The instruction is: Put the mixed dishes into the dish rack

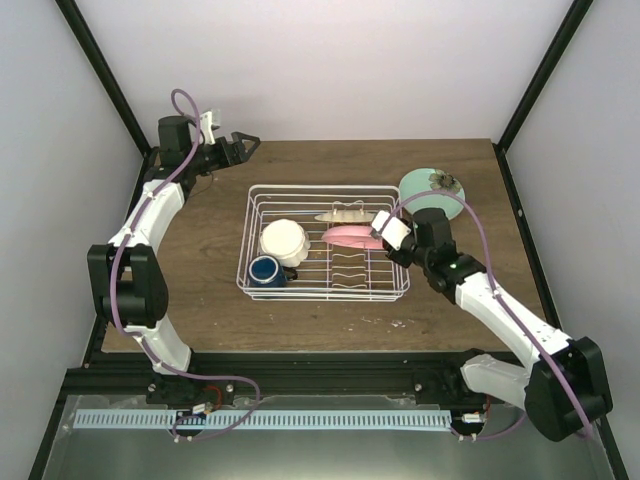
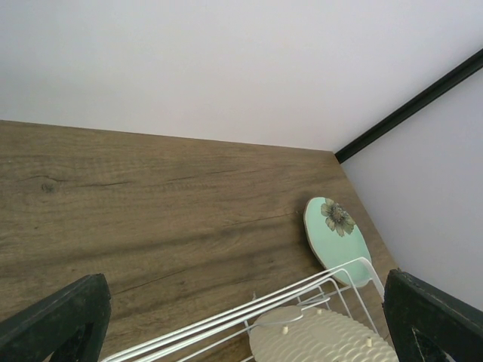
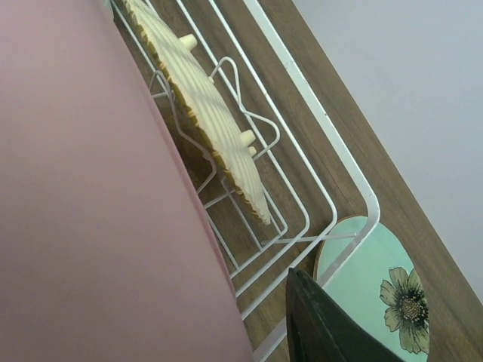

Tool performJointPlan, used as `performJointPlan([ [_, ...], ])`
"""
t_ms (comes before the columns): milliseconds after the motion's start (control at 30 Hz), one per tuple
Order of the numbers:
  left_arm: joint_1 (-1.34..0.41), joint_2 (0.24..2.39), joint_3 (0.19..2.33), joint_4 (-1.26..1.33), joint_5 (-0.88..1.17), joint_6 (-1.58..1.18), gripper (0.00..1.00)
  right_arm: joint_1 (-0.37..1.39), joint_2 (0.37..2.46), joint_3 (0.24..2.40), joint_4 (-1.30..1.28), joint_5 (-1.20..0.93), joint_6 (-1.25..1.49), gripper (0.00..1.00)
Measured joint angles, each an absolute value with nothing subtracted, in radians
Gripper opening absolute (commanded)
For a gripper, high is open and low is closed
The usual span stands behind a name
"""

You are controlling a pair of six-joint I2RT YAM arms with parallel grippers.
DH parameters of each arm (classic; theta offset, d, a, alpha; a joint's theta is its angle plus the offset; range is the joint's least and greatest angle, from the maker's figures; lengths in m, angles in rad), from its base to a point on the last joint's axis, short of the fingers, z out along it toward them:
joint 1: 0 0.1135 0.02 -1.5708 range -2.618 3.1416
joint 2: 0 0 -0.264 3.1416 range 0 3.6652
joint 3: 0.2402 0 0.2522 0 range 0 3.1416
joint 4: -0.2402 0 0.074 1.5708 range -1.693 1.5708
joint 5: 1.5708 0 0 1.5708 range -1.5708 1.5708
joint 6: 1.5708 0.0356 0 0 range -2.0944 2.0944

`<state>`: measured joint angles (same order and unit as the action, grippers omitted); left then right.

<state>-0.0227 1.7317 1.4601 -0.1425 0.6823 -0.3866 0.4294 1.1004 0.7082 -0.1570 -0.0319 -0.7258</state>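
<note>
Pink plate [image 1: 352, 236] beside ribbed cream plate [image 1: 345, 215] in dish rack [image 1: 320, 187]

From the right wrist, the pink plate [image 3: 90, 211] runs off the left and bottom edges and hides one finger of the right end effector [image 1: 378, 236]. Whether it grips the plate cannot be told. The green plate [image 3: 362, 279] lies partly behind the rack [image 3: 311, 98] rim. From the left wrist, the ribbed plate [image 2: 324, 339] is cut off below.
</note>
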Motion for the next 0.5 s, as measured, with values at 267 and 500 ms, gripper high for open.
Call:
performJointPlan([
  [267,-0.023,1.732,1.460,-0.142,0.684,-0.390,1.00,0.466,1.100,0.708,-0.179,-0.026,-0.716,0.31],
  [500,-0.023,1.732,1.445,-0.134,0.686,-0.390,1.00,0.540,1.164,0.714,-0.138,-0.020,-0.718,0.18],
])
